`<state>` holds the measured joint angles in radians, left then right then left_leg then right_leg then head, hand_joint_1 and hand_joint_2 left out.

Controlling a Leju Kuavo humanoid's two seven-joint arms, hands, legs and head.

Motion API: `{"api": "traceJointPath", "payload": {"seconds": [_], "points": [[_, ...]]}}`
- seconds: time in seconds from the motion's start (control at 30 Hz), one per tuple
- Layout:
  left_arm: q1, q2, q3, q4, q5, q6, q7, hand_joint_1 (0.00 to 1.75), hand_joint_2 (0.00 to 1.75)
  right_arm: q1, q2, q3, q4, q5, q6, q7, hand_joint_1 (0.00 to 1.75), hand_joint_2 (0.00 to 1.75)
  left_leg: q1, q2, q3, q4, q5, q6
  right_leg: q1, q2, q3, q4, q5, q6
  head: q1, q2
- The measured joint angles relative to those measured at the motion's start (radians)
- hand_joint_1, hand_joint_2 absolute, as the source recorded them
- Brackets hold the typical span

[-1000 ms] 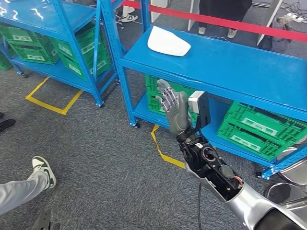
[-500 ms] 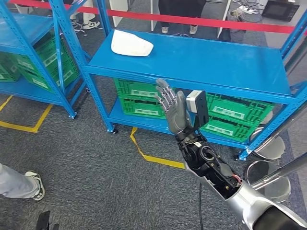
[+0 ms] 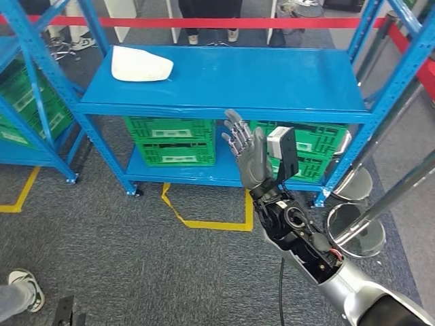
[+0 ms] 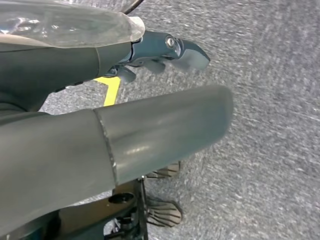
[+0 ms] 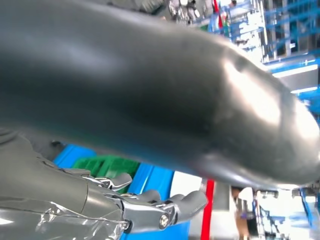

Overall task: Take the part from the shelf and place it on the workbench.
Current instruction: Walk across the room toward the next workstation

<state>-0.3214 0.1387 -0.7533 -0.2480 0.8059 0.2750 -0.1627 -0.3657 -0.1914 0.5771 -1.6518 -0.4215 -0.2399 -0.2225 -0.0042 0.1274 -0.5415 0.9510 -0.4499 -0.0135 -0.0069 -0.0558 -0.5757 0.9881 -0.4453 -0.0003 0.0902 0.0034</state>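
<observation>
Right hand (image 3: 249, 155) (empty, fingers spread) before shelf (image 3: 256, 78)

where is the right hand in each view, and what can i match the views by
Head view: right hand raised at picture centre, fingers spread, in front of the blue shelf.
Right wrist view: right hand from the left edge, thick thumb across the top.
Left wrist view: not in it.
Shared landmark: the green crates under the shelf.
</observation>
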Motion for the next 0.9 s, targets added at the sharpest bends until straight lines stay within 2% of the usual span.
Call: {"api": "traceJointPath", "payload": {"seconds": [0.03,0.07,0.1,0.17,0.2,0.23,0.27,0.3,0.33,0.37,0.4,0.43,0.47,0.5,0.53,0.57,0.6,0.63,0.67,0.7,0.73,0.77,0.8,0.83,0.9], "points": [[-0.001,0.000,0.000,0.000,-0.001,0.000,0.000,0.00,0.00,0.001,0.001,-0.001,0.000,0.002,-0.002,0.002,0.00,0.00,0.001,0.005,0.001,0.003,-0.004,-0.004,0.001,0.014,0.000,0.001,0.001,-0.006,-0.004,0.000],[-0.002,0.000,0.000,0.000,-0.001,0.000,0.001,0.00,0.00,0.000,0.001,-0.002,0.000,0.003,-0.004,0.003,0.00,0.00,0.005,-0.008,-0.002,0.015,-0.015,-0.008,0.001,0.026,0.000,0.000,0.003,-0.011,-0.007,0.000],[-0.003,-0.001,0.000,0.000,-0.002,-0.001,0.002,0.00,0.00,-0.001,0.001,-0.002,0.000,0.005,-0.006,0.005,0.00,0.00,0.008,-0.033,-0.014,0.046,-0.037,-0.013,0.000,0.038,0.001,-0.001,0.005,-0.017,-0.008,0.000],[-0.005,-0.002,0.000,0.000,-0.003,-0.003,0.003,0.00,0.00,-0.003,0.002,-0.002,0.000,0.008,-0.009,0.008,0.00,0.00,0.013,-0.098,-0.075,0.175,-0.103,-0.017,0.000,0.062,-0.002,-0.002,0.009,-0.026,-0.013,0.000],[-0.005,-0.002,0.000,0.000,-0.003,-0.003,0.004,0.00,0.00,-0.003,0.003,-0.002,0.000,0.008,-0.009,0.011,0.00,0.00,0.012,-0.113,-0.115,0.252,-0.133,-0.016,0.001,0.076,-0.004,-0.002,0.011,-0.029,-0.014,0.000],[-0.003,-0.002,0.000,0.000,-0.003,-0.003,0.005,0.00,0.00,-0.002,0.004,-0.001,0.000,0.009,-0.010,0.012,0.00,0.00,0.011,-0.120,-0.148,0.310,-0.147,-0.014,0.003,0.090,-0.005,-0.002,0.012,-0.030,-0.015,0.000],[-0.002,-0.002,0.000,0.000,-0.003,-0.003,0.006,0.00,0.00,-0.001,0.004,-0.001,0.000,0.009,-0.011,0.013,0.00,0.00,0.010,-0.123,-0.164,0.332,-0.142,-0.010,0.004,0.105,-0.006,-0.002,0.013,-0.032,-0.015,0.000],[0.000,-0.002,0.000,0.000,-0.003,-0.003,0.007,0.00,0.00,-0.001,0.005,-0.001,0.000,0.009,-0.011,0.013,0.00,0.00,0.009,-0.126,-0.159,0.311,-0.118,-0.004,0.006,0.120,-0.006,-0.002,0.015,-0.033,-0.015,0.000],[-0.001,-0.002,-0.001,0.000,-0.003,-0.003,0.007,0.00,0.00,-0.001,0.005,-0.001,0.000,0.009,-0.012,0.013,0.00,0.00,0.007,-0.133,-0.134,0.251,-0.079,0.003,0.007,0.134,-0.006,-0.002,0.016,-0.033,-0.015,0.000],[-0.002,-0.002,-0.001,0.000,-0.003,-0.003,0.007,0.00,0.00,-0.002,0.005,-0.001,0.000,0.009,-0.012,0.013,0.00,0.00,0.005,-0.151,-0.100,0.174,-0.039,0.012,0.006,0.147,-0.006,-0.003,0.017,-0.033,-0.015,0.000],[-0.004,-0.001,-0.001,0.000,-0.003,-0.003,0.007,0.00,0.00,-0.002,0.005,-0.001,0.000,0.009,-0.012,0.013,0.00,0.00,0.004,-0.176,-0.067,0.102,-0.011,0.019,0.007,0.158,-0.007,-0.002,0.019,-0.031,-0.015,0.000],[-0.008,0.000,-0.001,0.000,-0.003,-0.003,0.007,0.00,0.00,-0.002,0.005,-0.001,0.000,0.009,-0.012,0.014,0.00,0.00,0.002,-0.193,-0.042,0.048,0.007,0.022,0.005,0.170,-0.009,-0.002,0.020,-0.028,-0.015,0.000],[-0.010,0.001,-0.001,0.000,-0.003,-0.004,0.007,0.00,0.00,-0.002,0.005,-0.001,0.000,0.009,-0.012,0.014,0.00,0.00,0.000,-0.204,-0.029,0.021,0.011,0.024,0.003,0.180,-0.012,-0.003,0.022,-0.023,-0.015,0.000],[-0.011,0.002,-0.001,0.000,-0.003,-0.005,0.007,0.00,0.00,-0.002,0.005,-0.001,0.000,0.009,-0.012,0.014,0.00,0.00,-0.001,-0.203,-0.025,0.012,0.009,0.025,0.001,0.190,-0.015,-0.004,0.024,-0.018,-0.015,0.000],[-0.012,0.002,-0.001,0.000,-0.004,-0.006,0.007,0.00,0.00,-0.001,0.005,-0.002,0.000,0.009,-0.012,0.015,0.00,0.00,-0.001,-0.189,-0.023,0.006,0.013,0.026,0.000,0.203,-0.019,-0.008,0.027,-0.011,-0.016,0.000],[-0.013,0.000,-0.001,0.000,-0.005,-0.007,0.007,0.00,0.00,0.000,0.005,-0.003,0.000,0.009,-0.012,0.015,0.00,0.00,0.001,-0.177,-0.019,-0.003,0.017,0.030,0.000,0.199,-0.022,-0.010,0.027,-0.007,-0.016,0.000],[-0.013,0.000,-0.001,0.000,-0.005,-0.008,0.007,0.00,0.00,0.000,0.005,-0.004,-0.001,0.009,-0.012,0.014,0.00,0.00,0.004,-0.165,-0.016,-0.012,0.022,0.034,0.004,0.180,-0.026,-0.006,0.022,-0.002,-0.014,0.000],[-0.014,-0.001,-0.001,0.000,-0.007,-0.010,0.007,0.00,0.00,0.000,0.004,-0.006,-0.001,0.009,-0.013,0.013,0.00,0.00,0.007,-0.154,-0.012,-0.022,0.027,0.038,0.006,0.148,-0.039,0.018,0.003,0.001,-0.009,0.000],[-0.015,-0.002,-0.001,0.000,-0.008,-0.011,0.007,0.00,0.00,0.000,0.004,-0.007,-0.002,0.010,-0.015,0.012,0.00,0.00,0.008,-0.144,-0.010,-0.027,0.030,0.040,0.006,0.109,-0.057,0.065,-0.028,0.004,-0.004,0.000],[-0.014,-0.002,-0.001,0.000,-0.009,-0.012,0.007,0.00,0.00,0.002,0.005,-0.008,-0.002,0.010,-0.018,0.009,0.00,0.00,0.006,-0.136,-0.010,-0.028,0.030,0.041,0.006,0.082,-0.085,0.133,-0.065,0.008,0.001,0.000],[-0.013,-0.002,-0.001,0.000,-0.010,-0.014,0.007,0.00,0.00,0.004,0.005,-0.008,-0.003,0.011,-0.020,0.006,0.00,0.00,0.006,-0.127,-0.010,-0.029,0.030,0.042,0.001,0.068,-0.115,0.208,-0.101,0.012,0.004,0.000],[-0.011,-0.002,-0.001,0.000,-0.010,-0.014,0.007,0.00,0.00,0.009,0.005,-0.007,-0.004,0.013,-0.023,0.003,0.00,0.00,0.007,-0.118,-0.010,-0.028,0.030,0.042,-0.002,0.064,-0.136,0.263,-0.121,0.016,0.004,0.000],[-0.011,-0.002,-0.001,0.000,-0.010,-0.015,0.007,0.00,0.00,0.013,0.005,-0.008,-0.005,0.014,-0.026,-0.001,0.00,0.00,0.007,-0.111,-0.010,-0.028,0.029,0.041,-0.006,0.062,-0.141,0.284,-0.122,0.021,0.004,0.000],[-0.010,-0.003,-0.001,0.000,-0.010,-0.015,0.007,0.00,0.00,0.015,0.005,-0.008,-0.005,0.015,-0.028,-0.003,0.00,0.00,0.008,-0.106,-0.010,-0.027,0.028,0.040,-0.009,0.062,-0.126,0.263,-0.104,0.025,0.004,0.000],[-0.011,-0.004,-0.001,0.000,-0.012,-0.016,0.007,0.00,0.00,0.016,0.005,-0.009,-0.007,0.018,-0.030,-0.005,0.00,0.00,0.010,-0.101,-0.008,-0.023,0.024,0.034,-0.013,0.055,-0.049,0.124,-0.043,0.029,0.005,0.000]]}}
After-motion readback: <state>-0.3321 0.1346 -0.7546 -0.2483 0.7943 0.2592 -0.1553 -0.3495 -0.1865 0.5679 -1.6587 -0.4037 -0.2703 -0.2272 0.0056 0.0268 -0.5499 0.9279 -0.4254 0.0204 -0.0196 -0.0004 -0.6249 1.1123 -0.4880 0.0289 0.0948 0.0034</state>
